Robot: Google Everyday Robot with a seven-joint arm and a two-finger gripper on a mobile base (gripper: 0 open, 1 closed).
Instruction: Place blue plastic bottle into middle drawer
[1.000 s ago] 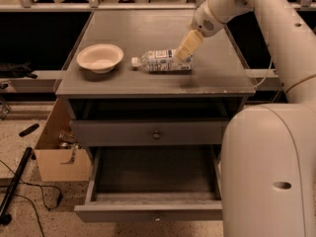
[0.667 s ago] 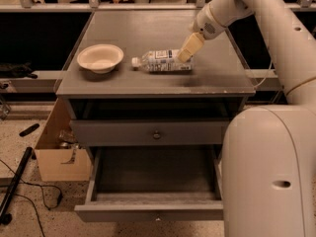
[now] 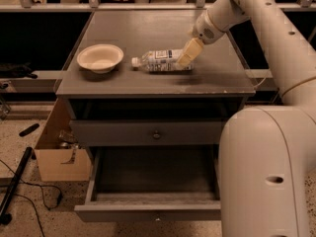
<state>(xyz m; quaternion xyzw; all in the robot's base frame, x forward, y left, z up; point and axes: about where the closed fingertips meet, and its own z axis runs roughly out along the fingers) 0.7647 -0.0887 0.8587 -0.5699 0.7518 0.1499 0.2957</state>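
Note:
The blue plastic bottle (image 3: pixel 162 60) lies on its side on the cabinet top (image 3: pixel 148 28), its white cap pointing left toward the bowl. My gripper (image 3: pixel 185 54) comes down from the upper right and is at the bottle's right end, touching or just over it. The middle drawer (image 3: pixel 148 212) is pulled out at the bottom of the cabinet, and its inside shows dark with nothing in it. The upper drawer (image 3: pixel 156 132) above it is closed.
A cream bowl (image 3: pixel 100 57) stands on the cabinet top to the left of the bottle. My white arm and base (image 3: pixel 266 172) fill the right side, next to the open drawer. A cardboard box (image 3: pixel 61 157) and cables lie on the floor at the left.
My gripper has come down slightly onto the bottle's right end. The bottle, bowl and drawers have not moved.

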